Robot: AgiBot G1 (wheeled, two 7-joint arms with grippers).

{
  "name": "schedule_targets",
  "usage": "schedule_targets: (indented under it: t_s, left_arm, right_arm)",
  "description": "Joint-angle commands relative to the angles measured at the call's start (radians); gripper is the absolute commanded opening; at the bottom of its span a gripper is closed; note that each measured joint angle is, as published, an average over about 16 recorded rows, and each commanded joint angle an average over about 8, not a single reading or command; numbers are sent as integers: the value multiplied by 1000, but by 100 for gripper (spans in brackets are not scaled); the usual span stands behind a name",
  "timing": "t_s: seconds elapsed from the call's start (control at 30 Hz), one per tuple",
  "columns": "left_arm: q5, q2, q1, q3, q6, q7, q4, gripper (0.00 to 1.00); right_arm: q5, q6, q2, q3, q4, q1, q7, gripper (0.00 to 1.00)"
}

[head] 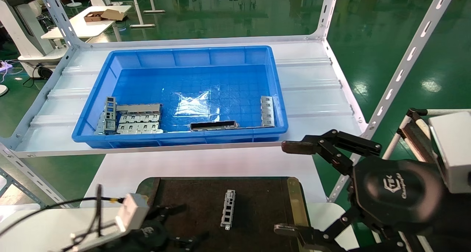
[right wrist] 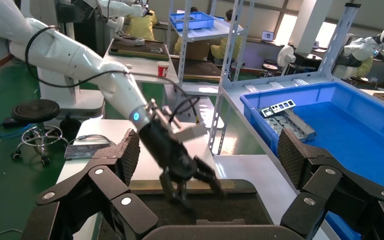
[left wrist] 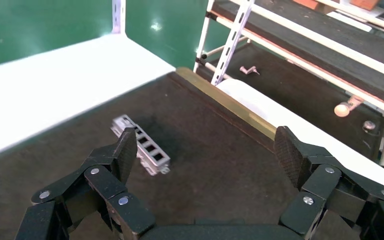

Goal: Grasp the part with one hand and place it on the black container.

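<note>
Head view shows the left claw (head: 173,226) released and hanging over the near left corner of the black container (head: 257,193), the part (head: 228,209) lying flat near its middle, and the right claw (head: 294,189) spread beside the tabletop's (head: 206,163) right edge.

The part (head: 228,209), a short silver-grey bar with a row of square cut-outs, lies flat near the middle of the tray (head: 257,193), a dark matte surface with brass side rims

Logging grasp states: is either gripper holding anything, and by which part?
Nothing is held. The part lies free on the black container; left gripper and right gripper are open.
</note>
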Motion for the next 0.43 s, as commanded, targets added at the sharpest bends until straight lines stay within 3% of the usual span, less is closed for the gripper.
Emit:
schedule_targets:
  t_s: [0.03, 0.43]
  left_arm:
    - [-14, -19, -6, -21, 60, 38, 26, 100]
    - [-43, -74, -53, -50, 203, 66, 99, 100]
  right_arm:
    - [0, 0, 0, 0, 0, 0, 0, 100]
    - [0, 0, 0, -1, 0, 0, 0, 100]
